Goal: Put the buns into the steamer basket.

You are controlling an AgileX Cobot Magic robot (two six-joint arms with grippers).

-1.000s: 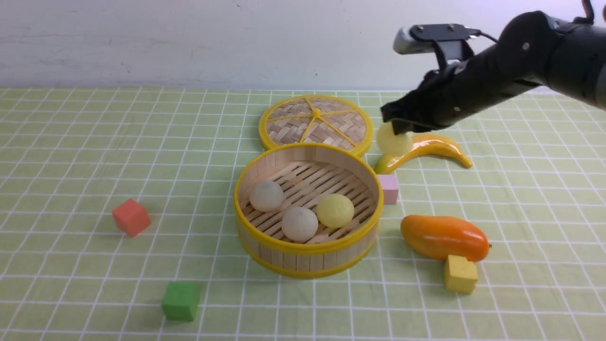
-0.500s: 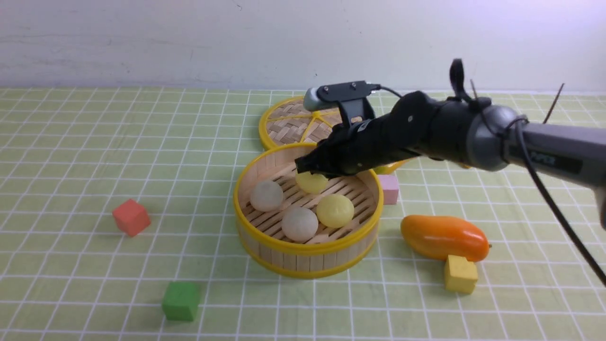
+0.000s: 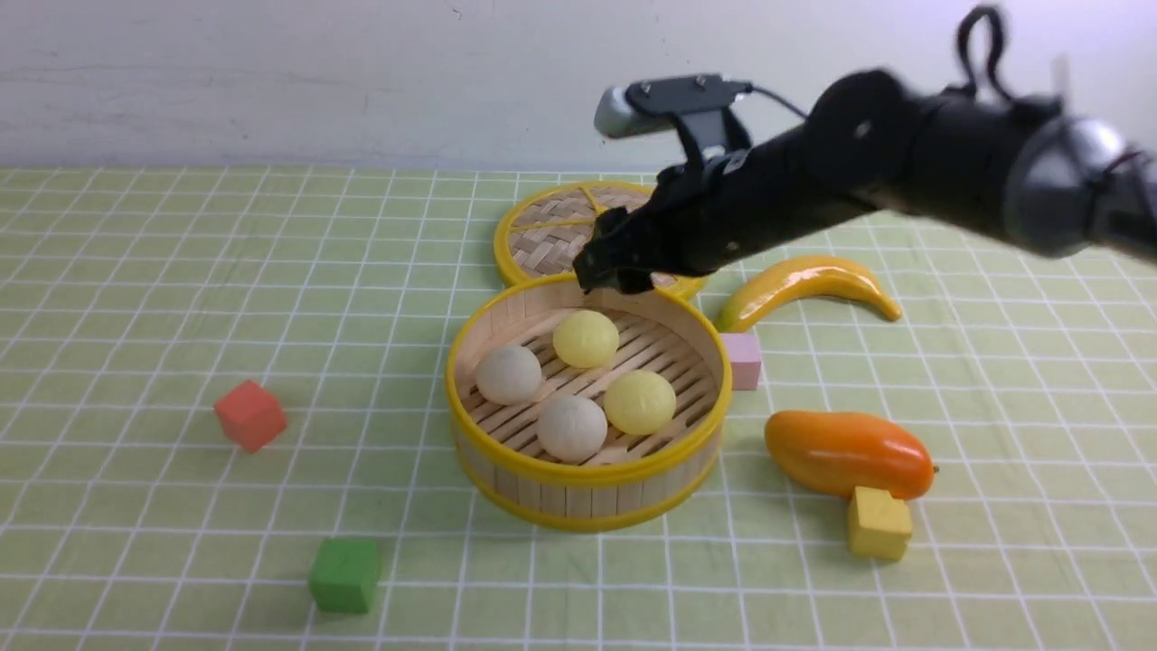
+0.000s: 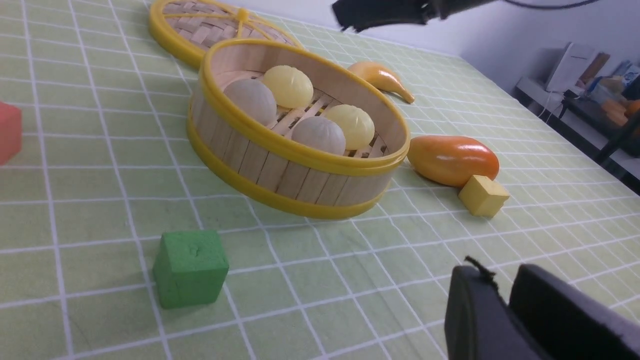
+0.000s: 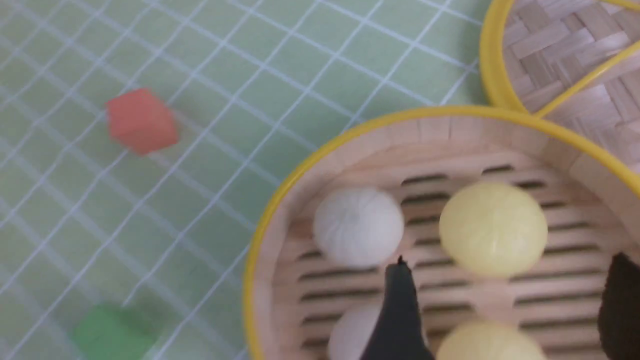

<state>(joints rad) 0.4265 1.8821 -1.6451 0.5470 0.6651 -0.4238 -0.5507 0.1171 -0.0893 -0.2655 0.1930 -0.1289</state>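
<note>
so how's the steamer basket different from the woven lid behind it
The steamer basket has an upright wooden-strip wall and a slatted floor; the lid lies flat, woven, with yellow spokes. The basket holds four buns; the lid carries nothing. The basket sits nearer the camera, the lid behind it. Both are round bamboo with yellow rims.

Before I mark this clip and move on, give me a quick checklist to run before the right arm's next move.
1. All four buns inside the steamer basket: ok; two white, two yellow.
2. Last yellow bun released: ok, it sits on the slats.
3. Right tool open and empty: ok, above the basket's far rim.
4. Lid clear of the basket: ok, lying behind it.
5. Left tool empty: ok, nothing between its fingers.
</note>
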